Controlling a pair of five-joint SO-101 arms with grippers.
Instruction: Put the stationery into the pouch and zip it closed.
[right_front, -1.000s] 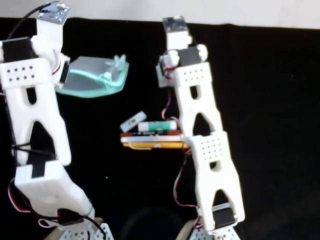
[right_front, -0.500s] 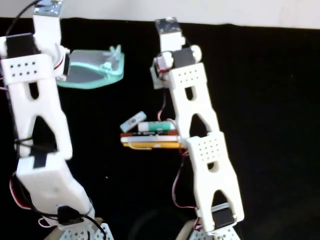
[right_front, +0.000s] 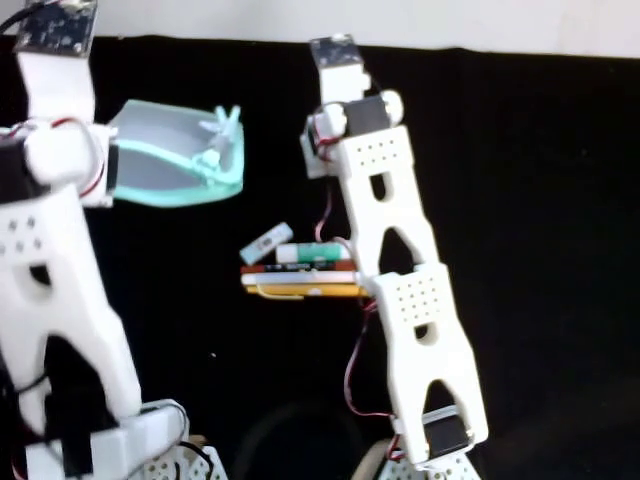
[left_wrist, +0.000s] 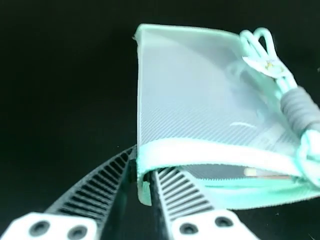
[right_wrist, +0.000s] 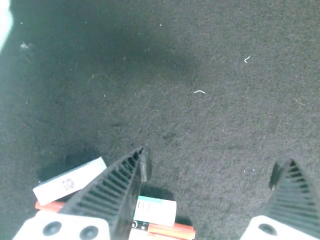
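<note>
We note a translucent mint-green zip pouch (right_front: 175, 165) at the far left of the black cloth-covered table (right_front: 540, 200). Its long axis runs across the table. The end carrying a looped pale-green cord pull (left_wrist: 280, 75) points toward the other arm.

The left gripper (left_wrist: 142, 172) is clamped on the pouch's opposite end. Its two ribbed fingers (left_wrist: 100, 187) are pressed together on the corner of the zip band. We cannot tell whether the pouch touches the cloth.

The stationery lies well apart from the pouch, near the table's middle, beside the right arm. A white-and-green marker (right_front: 315, 252), a reddish-brown pencil (right_front: 298, 267) and a yellow pen (right_front: 300, 291) lie parallel and touching, their long axes across the table. A short white stick (right_front: 265, 240) sits tilted at the far-left corner of this group.

The right gripper (right_wrist: 215, 162) stands over bare cloth just beyond the stationery, its jaws wide apart and nothing between them.

The white stick and the marker bear printed labels. The writing is too small to read.
</note>
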